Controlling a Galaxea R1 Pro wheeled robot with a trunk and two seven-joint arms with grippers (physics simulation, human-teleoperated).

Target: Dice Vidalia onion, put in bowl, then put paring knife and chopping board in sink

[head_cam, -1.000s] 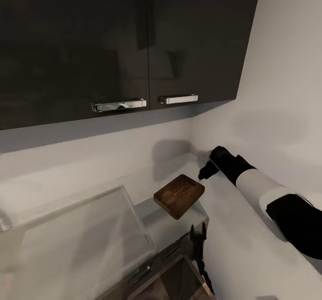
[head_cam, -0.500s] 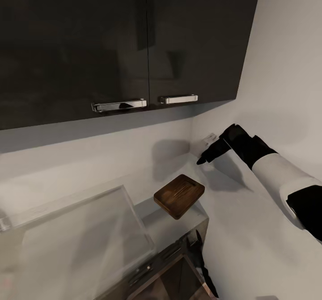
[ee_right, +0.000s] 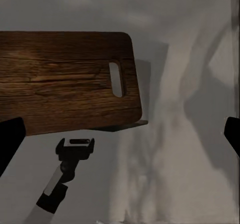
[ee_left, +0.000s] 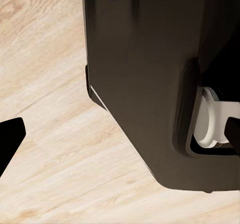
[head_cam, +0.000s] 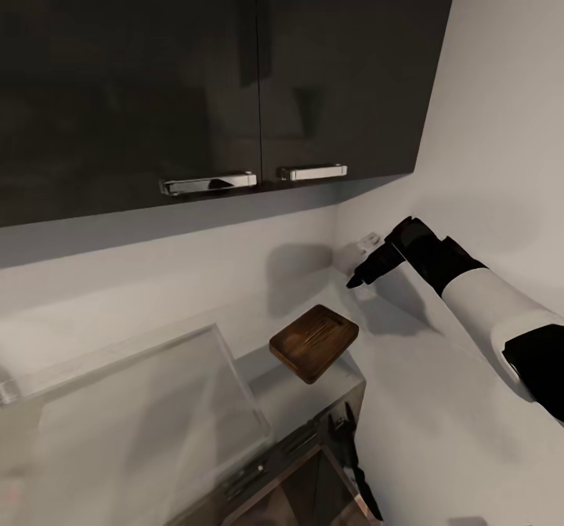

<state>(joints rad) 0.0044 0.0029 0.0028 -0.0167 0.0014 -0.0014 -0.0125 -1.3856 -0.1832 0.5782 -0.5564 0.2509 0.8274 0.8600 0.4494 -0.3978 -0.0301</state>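
Dark glossy wall cabinets (head_cam: 211, 71) fill 12 o'clock. Pale worktop (head_cam: 439, 432) below. Thick dark-brown wooden chopping board (head_cam: 314, 342) at centre. Right claw (head_cam: 354, 281) at board's 1 o'clock, apart, fingers wide, empty. Left claw (ee_left: 120, 134): wide, over pale wood floor (ee_left: 55, 149).

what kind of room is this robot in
Most likely a kitchen. Dark glossy wall cabinets with chrome bar handles hang over a pale countertop, and a wooden chopping board lies on it. The left wrist view adds a pale wood floor.
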